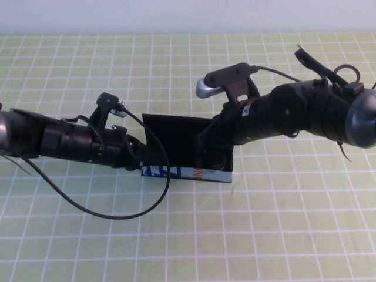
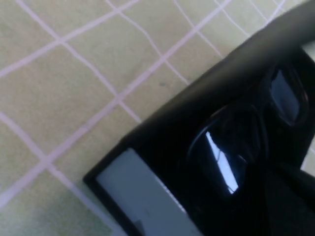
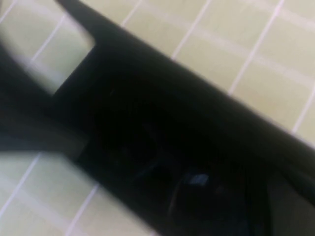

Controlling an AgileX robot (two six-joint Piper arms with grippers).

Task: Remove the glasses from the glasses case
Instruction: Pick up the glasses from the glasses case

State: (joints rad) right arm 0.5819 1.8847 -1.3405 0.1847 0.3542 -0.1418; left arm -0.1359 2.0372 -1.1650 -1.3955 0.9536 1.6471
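Observation:
The glasses case [image 1: 187,173] stands open at the middle of the table, its flat lid [image 1: 176,130] raised at the back and its blue, white and orange side facing me. My left gripper [image 1: 141,157] is at the case's left end. My right gripper [image 1: 209,154] reaches down into the case's right part. The black glasses [image 2: 224,147] lie inside the case [image 2: 162,120]; their dark lenses show in the left wrist view. The right wrist view shows the case's dark inside [image 3: 147,103] and the mat around the case. In the high view the arms hide most of the glasses.
A green mat with a white grid [image 1: 188,247] covers the table. A black cable [image 1: 117,215] from the left arm loops on the mat in front of the case. A white wall runs along the back edge.

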